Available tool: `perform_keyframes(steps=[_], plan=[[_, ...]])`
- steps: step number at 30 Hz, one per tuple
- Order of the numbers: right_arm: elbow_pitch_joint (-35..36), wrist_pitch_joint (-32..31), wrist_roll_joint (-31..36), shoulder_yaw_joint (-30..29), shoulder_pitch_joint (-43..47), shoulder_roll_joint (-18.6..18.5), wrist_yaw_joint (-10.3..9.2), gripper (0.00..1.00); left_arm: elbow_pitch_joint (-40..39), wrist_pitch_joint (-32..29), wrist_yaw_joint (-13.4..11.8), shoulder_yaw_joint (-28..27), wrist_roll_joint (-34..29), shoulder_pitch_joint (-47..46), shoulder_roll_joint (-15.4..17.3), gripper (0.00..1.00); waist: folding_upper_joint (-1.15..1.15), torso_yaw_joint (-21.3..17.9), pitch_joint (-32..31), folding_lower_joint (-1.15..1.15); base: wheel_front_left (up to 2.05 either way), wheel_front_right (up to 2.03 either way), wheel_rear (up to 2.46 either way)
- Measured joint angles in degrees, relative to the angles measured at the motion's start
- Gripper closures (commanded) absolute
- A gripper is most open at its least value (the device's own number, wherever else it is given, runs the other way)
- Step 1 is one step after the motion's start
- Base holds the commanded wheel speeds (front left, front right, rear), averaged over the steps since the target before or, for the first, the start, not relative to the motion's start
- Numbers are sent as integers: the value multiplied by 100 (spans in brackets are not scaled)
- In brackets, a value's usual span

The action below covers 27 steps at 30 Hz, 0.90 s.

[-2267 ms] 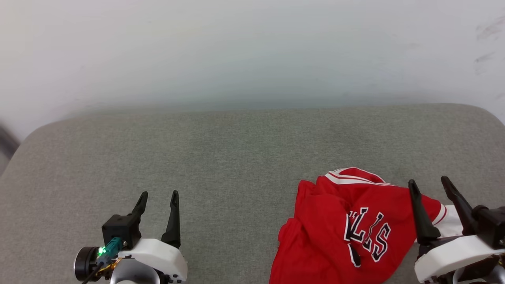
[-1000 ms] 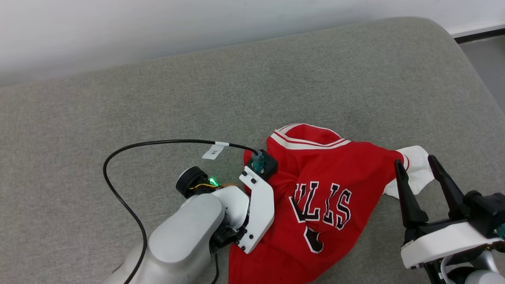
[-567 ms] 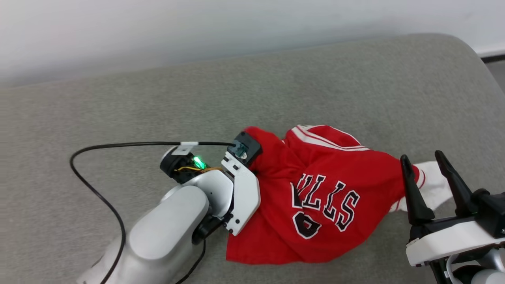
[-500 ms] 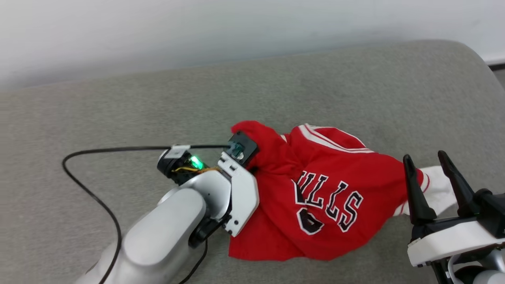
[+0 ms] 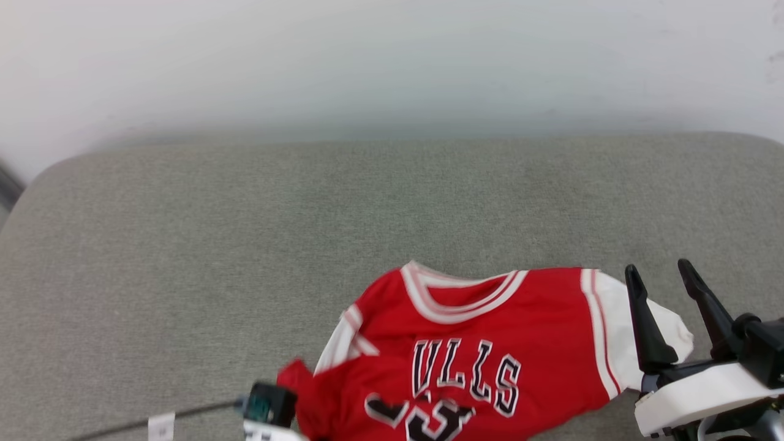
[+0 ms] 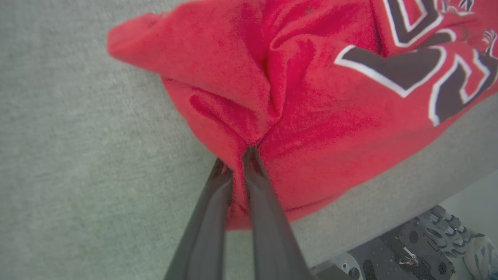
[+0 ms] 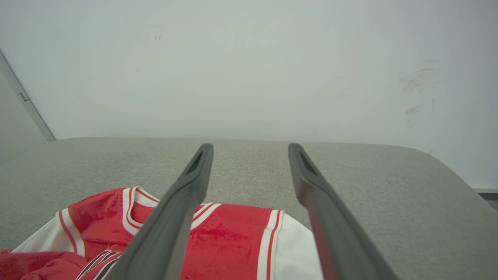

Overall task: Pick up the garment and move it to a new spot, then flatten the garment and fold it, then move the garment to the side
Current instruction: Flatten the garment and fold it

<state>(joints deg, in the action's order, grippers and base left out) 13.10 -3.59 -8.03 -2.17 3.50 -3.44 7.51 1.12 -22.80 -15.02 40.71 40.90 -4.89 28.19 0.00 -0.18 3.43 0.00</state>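
One red garment, two claws: one pinching, one wide.
The single garment point(image 5: 551, 318) lies chest-up on the grey padded surface point(image 5: 245, 245), toward 5 o'clock in the head view. Its black lettering point(image 5: 465, 373) and one striped collar point(image 5: 459, 300) are showing. It has two white sleeve ends point(image 5: 637, 331), at its 3 and 9 o'clock. The left claw point(image 6: 237, 159) has its two fingers point(image 6: 256, 186) almost together, pinching a bunched red fold at the garment's 8 o'clock corner. The right claw point(image 5: 658, 272) stands wide and grips nothing; its two fingers are over the 3 o'clock sleeve end, but I cannot tell whether they touch it.
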Motion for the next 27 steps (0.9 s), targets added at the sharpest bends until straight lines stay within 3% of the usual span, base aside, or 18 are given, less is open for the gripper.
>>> perform_keyframes(steps=[3,4,5,15,19,22,25,26,27], plan=[[22,-31,0,-24,69,-3,0,0,-53,103,-169,-40,247,511,-70,100,0,82,-80,0,0,0,0],[29,-47,0,-29,86,-4,0,0,-54,158,-199,-60,296,612,-108,64,0,101,-108,0,0,0,0],[44,-51,0,-31,123,-3,0,0,-60,252,-258,-93,312,686,-143,0,0,124,-128,-1,0,0,0],[130,-126,1,-70,244,-1,0,0,-513,1400,-670,-661,-111,610,-124,0,0,274,-317,0,0,0,0],[172,-148,8,-65,247,1,0,0,-704,1489,-652,-781,-325,165,40,0,0,289,-281,0,0,0,0],[212,-152,36,-36,205,-8,0,0,-639,1324,-426,-731,-434,-336,116,0,0,273,-165,0,0,0,0],[225,-176,47,31,81,-31,0,0,-390,932,-40,-517,-491,-875,199,0,0,225,-8,0,0,0,0],[208,-175,49,103,-5,-62,0,0,-98,436,393,-244,-499,-1327,278,0,0,139,147,0,0,0,0],[196,-177,48,123,-16,-65,0,0,-12,267,517,-162,-501,-1445,313,0,0,102,190,0,0,0,0]])
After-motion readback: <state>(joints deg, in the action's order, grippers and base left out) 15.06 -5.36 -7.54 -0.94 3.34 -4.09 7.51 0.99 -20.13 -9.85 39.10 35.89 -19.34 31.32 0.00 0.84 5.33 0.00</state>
